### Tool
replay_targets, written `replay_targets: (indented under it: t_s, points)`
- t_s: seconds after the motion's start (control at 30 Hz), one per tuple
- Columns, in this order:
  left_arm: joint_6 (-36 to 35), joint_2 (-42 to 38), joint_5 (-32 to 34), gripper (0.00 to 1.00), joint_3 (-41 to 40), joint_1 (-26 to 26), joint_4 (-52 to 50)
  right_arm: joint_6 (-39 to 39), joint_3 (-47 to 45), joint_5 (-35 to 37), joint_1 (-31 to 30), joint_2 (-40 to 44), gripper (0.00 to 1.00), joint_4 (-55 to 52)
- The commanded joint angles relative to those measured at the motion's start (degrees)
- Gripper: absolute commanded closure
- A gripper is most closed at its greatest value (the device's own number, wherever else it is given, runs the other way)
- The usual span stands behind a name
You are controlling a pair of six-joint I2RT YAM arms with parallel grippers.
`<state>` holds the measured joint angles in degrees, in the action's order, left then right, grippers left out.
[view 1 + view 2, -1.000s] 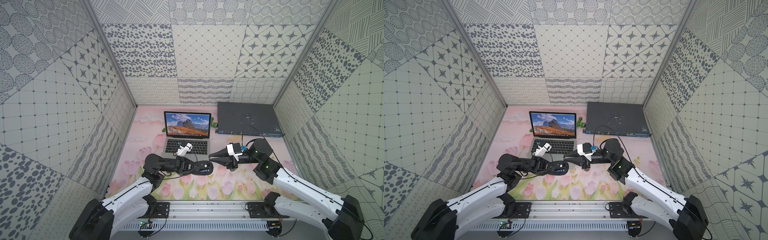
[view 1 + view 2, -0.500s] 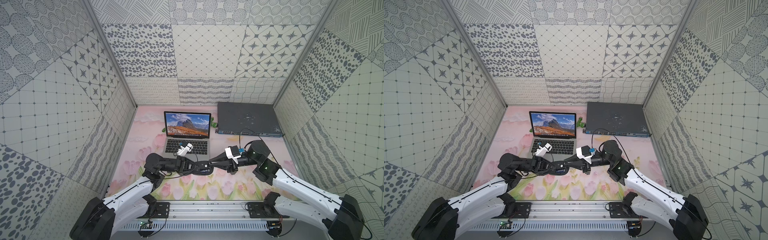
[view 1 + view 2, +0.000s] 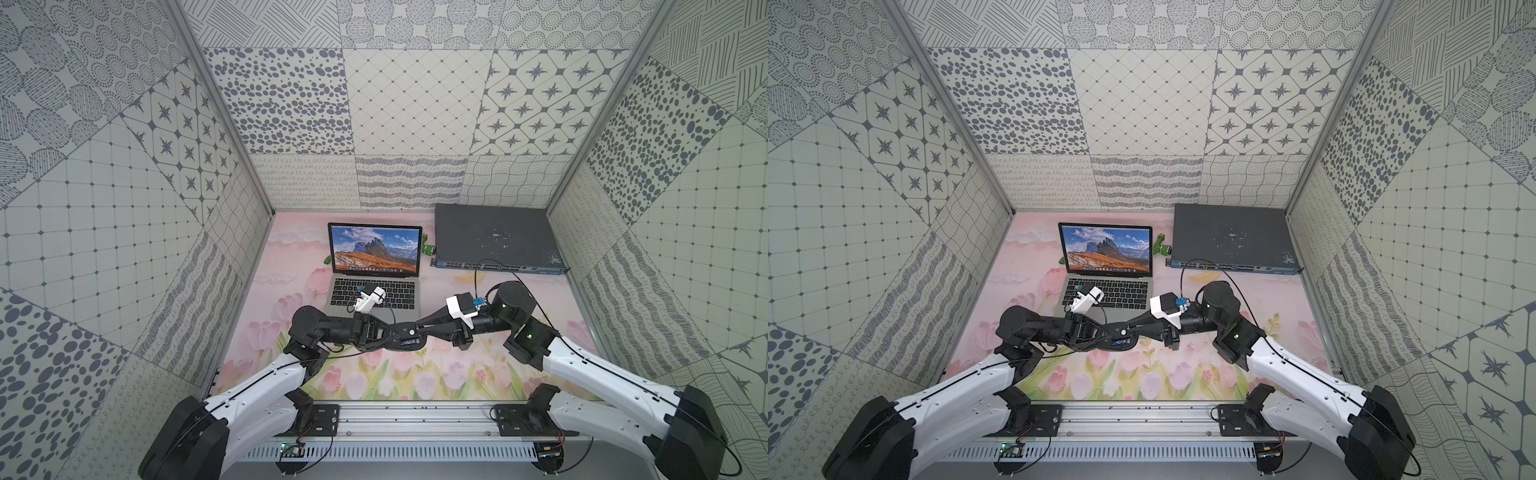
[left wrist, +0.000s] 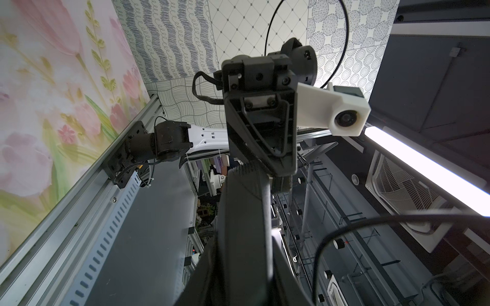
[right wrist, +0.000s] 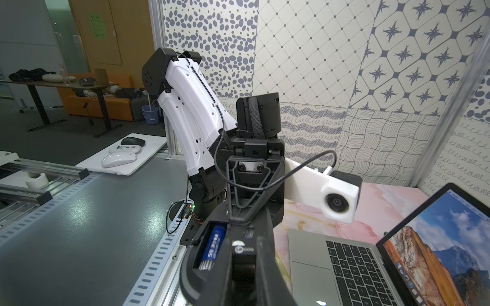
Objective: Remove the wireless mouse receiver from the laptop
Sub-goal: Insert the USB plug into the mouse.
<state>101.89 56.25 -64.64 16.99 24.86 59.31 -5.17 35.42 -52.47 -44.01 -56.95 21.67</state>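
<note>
The laptop stands open at the back of the mat, with its screen lit. In front of it my two grippers meet tip to tip. My left gripper is shut on a black mouse, whose underside is open and shows a blue battery. My right gripper is shut on the wireless mouse receiver, a tiny black stub with a white logo. The stub is pressed against the mouse's underside next to the battery bay. The receiver is too small to make out in both top views.
A flat dark grey switch box lies at the back right, and a small green object sits between it and the laptop. Patterned walls close three sides. A metal rail carrying both arm bases runs along the front edge.
My right gripper has moved left across the mat until its tips meet the mouse held by my left gripper. The left arm has barely moved.
</note>
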Motion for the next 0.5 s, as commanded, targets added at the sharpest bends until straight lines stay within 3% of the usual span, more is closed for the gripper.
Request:
replay_targets:
  t_s: [0.0, 0.47]
  points:
    - [-2.83, -0.66, -0.99, 0.78, 0.51, 0.01, 2.29, -1.0, 0.44, 0.33, -0.07, -0.76, 1.0, -0.38]
    - [-2.36, -1.47, -0.99, 0.79, 0.74, -0.12, 3.7, -3.18, 0.36, 1.38, -0.06, 0.91, 0.97, -6.62]
